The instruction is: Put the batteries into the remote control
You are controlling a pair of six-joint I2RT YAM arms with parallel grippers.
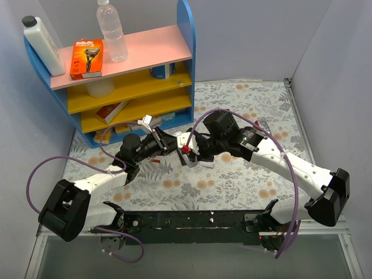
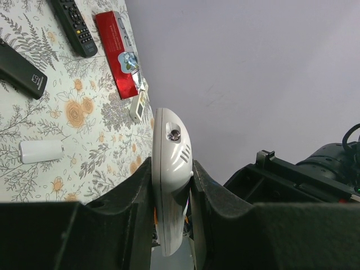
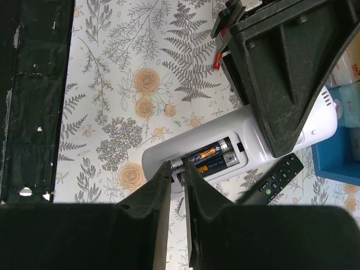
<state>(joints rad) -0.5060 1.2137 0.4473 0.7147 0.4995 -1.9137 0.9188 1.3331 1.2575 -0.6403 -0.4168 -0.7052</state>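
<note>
The white remote control (image 3: 169,152) hangs above the table with its back open. My left gripper (image 2: 171,169) is shut on its far end and holds it edge-on. Two dark batteries (image 3: 211,157) with orange print lie side by side in the compartment. My right gripper (image 3: 178,169) is over the silver end of the batteries nearest the remote's tip. Its jaws are nearly together, with a narrow gap and nothing in it. In the top view both grippers meet at the table's middle, left gripper (image 1: 168,142) and right gripper (image 1: 188,153).
Black remotes (image 2: 75,25) (image 2: 22,73) (image 3: 275,179) lie on the floral cloth, along with a red pack (image 2: 117,50) and a small white cover (image 2: 40,151). A blue shelf (image 1: 185,35) with yellow boards stands at the back left.
</note>
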